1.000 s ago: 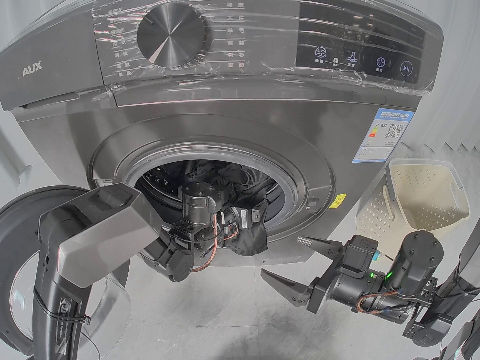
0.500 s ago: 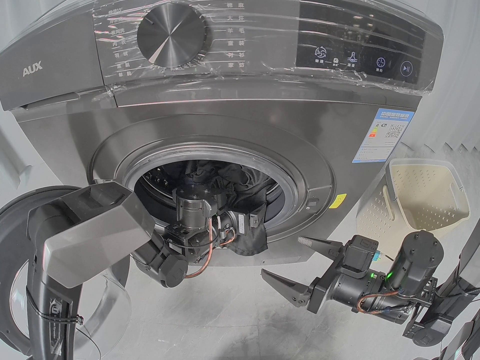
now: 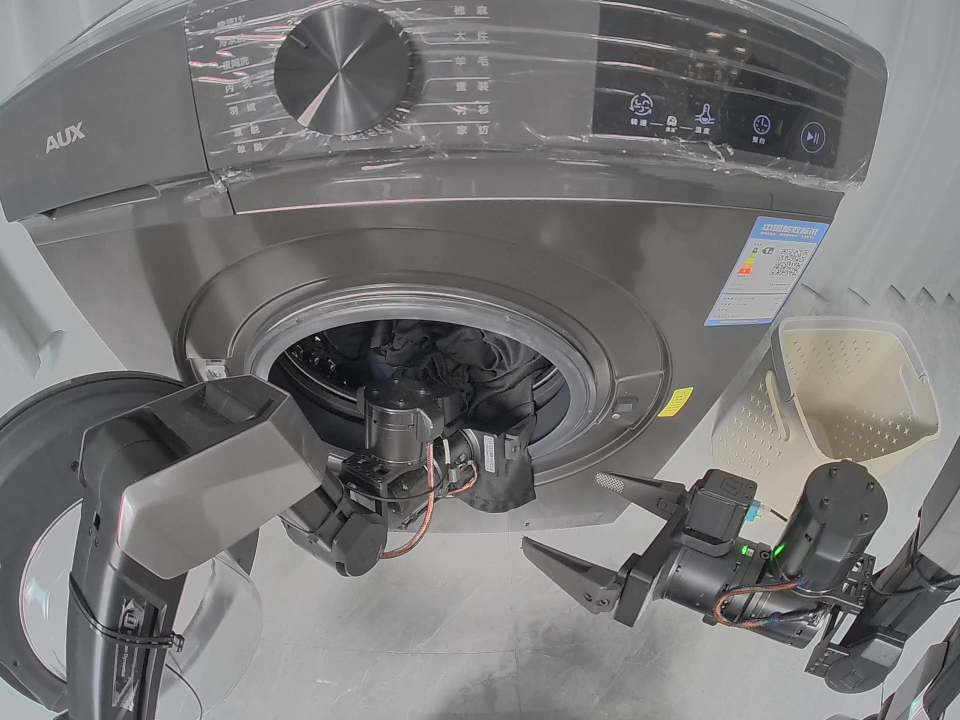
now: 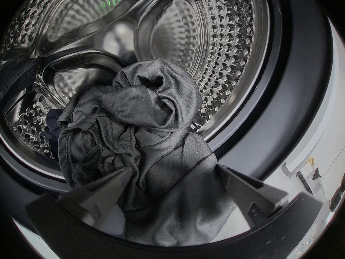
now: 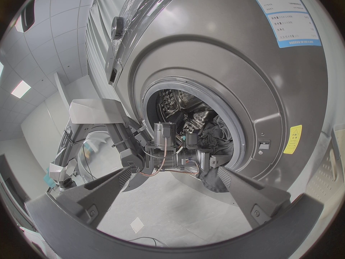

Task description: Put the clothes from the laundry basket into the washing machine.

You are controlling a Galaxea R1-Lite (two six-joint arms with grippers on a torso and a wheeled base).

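The open door (image 3: 25,492) is standing at the far left, its glass partly hidden behind the left arm; the left gripper (image 4: 174,168) is sitting at the mouth of the washing machine (image 3: 480,242), and in the head view its own wrist is covering it; the left wrist view is showing its fingers (image 4: 104,191) spread wide, with the dark grey clothes (image 4: 151,108) bunched between them; the clothes are lying at the front of the perforated drum (image 4: 187,29), one fold hanging out over the door seal, as the head view is showing; the right gripper (image 3: 560,510) is hovering low in front of the machine, jaws spread and holding nothing; the cream laundry basket (image 3: 850,402) is standing at the far right beside the machine, its lower part cut off by the right arm.
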